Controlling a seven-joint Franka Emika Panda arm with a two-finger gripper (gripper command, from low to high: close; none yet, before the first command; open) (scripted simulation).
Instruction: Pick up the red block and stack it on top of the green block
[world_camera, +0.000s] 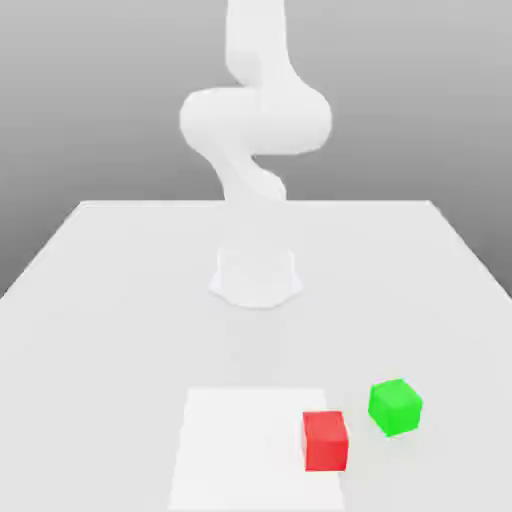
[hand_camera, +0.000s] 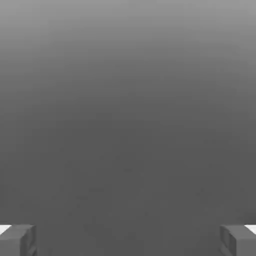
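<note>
Claw (hand_camera: 128, 241) is wide, empty. Red block (world_camera: 325, 441) sits at 5 o'clock in ext. view, green block (world_camera: 395, 407) near, at its 2 o'clock; 1 careless approach w/ wide fingers may knock green.

From where I stood, the counter (world_camera: 110, 370) lay bare between the arm's base (world_camera: 256, 280) and the two blocks. A narrow gap separated the red block (world_camera: 325, 442) from the green block (world_camera: 396, 407), each standing in the way of a pass across that end.
</note>
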